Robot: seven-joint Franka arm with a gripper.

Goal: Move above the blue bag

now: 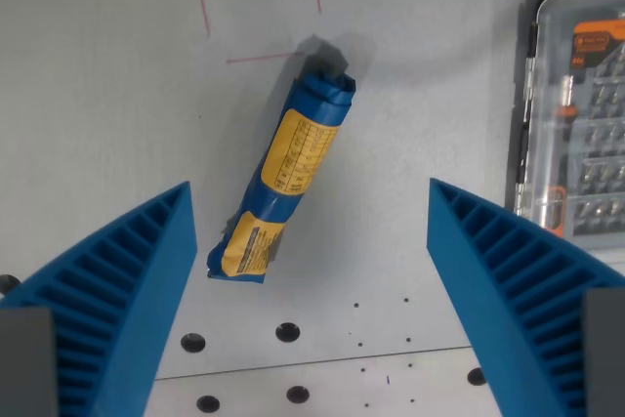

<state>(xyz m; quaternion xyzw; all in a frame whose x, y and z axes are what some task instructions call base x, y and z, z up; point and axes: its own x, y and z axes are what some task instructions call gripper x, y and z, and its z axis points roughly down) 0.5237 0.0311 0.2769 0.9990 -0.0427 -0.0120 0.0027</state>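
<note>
A blue bag (288,168) with yellow labels lies rolled up on the grey table, tilted, its top end toward the upper right. It sits in the middle of the wrist view, between my two blue ribbed fingers. My gripper (311,231) is open and empty, with the left finger (117,280) at the wrist view's left and the right finger (518,280) at its right. The bag's lower end lies close to the left finger's inner edge.
A clear plastic case of screwdriver bits (576,104) lies at the wrist view's right edge. Thin red lines (264,56) are drawn on the table above the bag. Several holes (287,332) dot the table surface near the bottom.
</note>
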